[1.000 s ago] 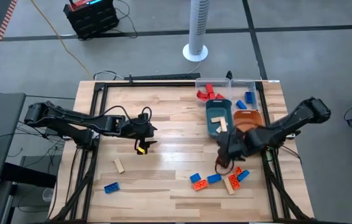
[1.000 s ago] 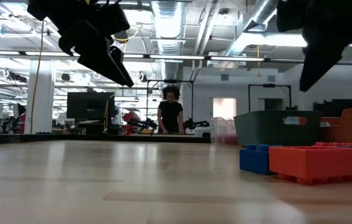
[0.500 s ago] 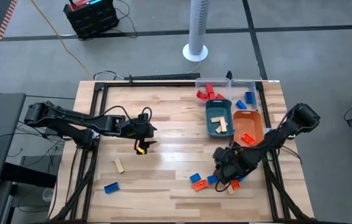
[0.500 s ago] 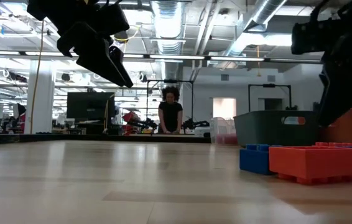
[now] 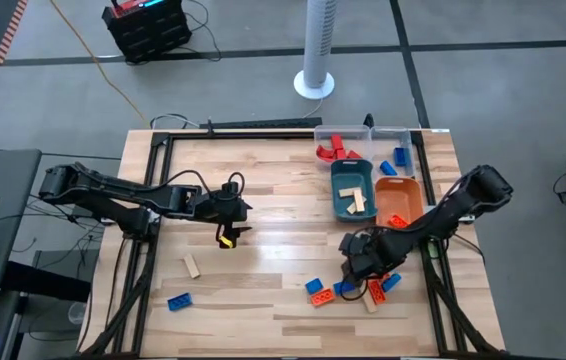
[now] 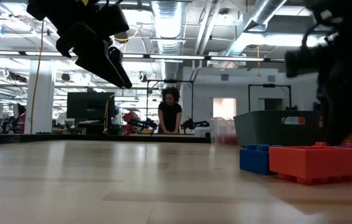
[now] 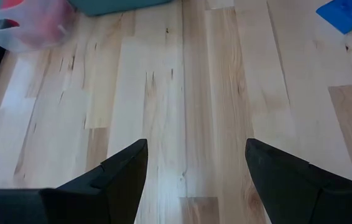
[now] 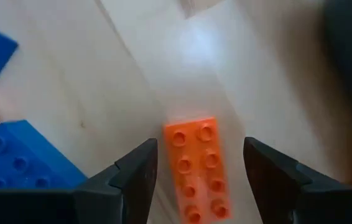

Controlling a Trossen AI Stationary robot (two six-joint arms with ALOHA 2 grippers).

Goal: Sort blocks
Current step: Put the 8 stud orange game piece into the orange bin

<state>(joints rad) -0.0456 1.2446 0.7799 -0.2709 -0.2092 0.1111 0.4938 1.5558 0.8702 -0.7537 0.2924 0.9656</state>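
Orange block [image 8: 198, 168] lay between open right pincer [image 8: 198, 180] fingers, ungripped. Risk: crowding blue block [image 8: 20, 155] beside could snag finger, skew grasp. Left pincer [image 7: 194, 180] open, idle.

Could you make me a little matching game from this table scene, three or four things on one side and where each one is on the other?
Things:
1. teal tray
2. orange tray
3. right gripper
4. lone blue block

Places:
A. table's near left corner
B. over an orange block, jaws open
C. holding tan blocks
D. between the teal tray and the table's right edge

Pairs: 1-C, 2-D, 3-B, 4-A
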